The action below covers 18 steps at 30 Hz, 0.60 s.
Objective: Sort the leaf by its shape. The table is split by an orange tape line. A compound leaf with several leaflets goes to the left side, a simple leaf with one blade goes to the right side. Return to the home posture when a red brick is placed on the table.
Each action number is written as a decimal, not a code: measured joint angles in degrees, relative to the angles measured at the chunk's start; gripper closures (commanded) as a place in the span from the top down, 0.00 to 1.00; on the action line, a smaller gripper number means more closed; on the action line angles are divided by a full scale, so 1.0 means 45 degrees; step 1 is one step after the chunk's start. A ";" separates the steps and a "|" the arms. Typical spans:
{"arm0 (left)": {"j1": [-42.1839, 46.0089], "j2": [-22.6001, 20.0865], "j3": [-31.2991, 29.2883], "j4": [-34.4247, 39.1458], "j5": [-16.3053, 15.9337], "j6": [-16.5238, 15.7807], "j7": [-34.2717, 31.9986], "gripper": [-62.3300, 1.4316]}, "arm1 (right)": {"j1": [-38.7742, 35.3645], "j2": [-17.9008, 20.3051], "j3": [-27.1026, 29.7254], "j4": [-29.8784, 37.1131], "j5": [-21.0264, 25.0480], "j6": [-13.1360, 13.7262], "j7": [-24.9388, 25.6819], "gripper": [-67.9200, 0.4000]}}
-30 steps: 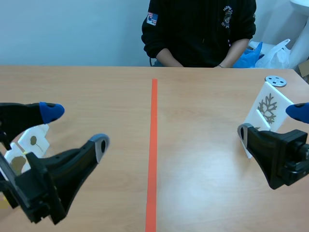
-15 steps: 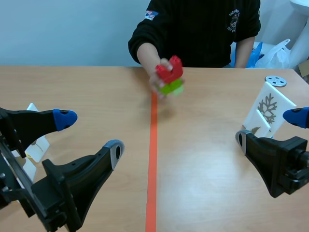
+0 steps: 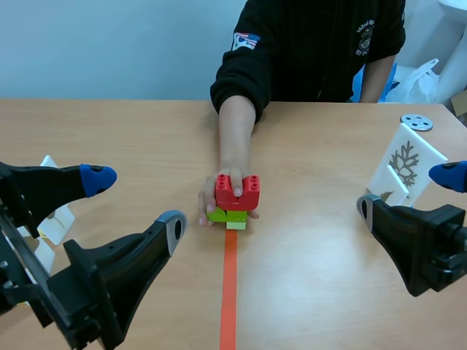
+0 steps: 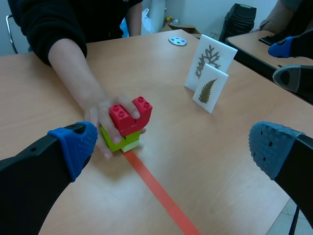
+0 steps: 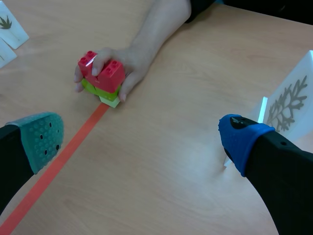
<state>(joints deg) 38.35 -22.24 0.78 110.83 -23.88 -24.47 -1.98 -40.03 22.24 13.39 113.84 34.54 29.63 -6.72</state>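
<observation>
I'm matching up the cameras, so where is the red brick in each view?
Scene view: red brick at the middle, at the orange tape line, in a person's hand.
Left wrist view: ahead of the left gripper.
Right wrist view: ahead of the right gripper.
Shared landmark: that tape line.

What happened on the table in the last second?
The person's hand brought a red brick stacked on green bricks toward the robot and set it on the orange tape line, still holding it. The left gripper shifted slightly toward the middle. The right gripper and leaf cards stayed put.
</observation>
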 measured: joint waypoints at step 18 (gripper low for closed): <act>-0.0024 0.0000 0.0000 0.0000 0.0010 0.0000 0.0257 1.00 | 0.0000 0.0000 0.0000 0.0000 -0.0005 0.0000 0.0087 1.00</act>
<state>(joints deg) 38.24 -22.24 0.78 110.83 -23.83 -24.47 -0.82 -40.03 22.24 13.39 113.84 34.52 29.63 -6.33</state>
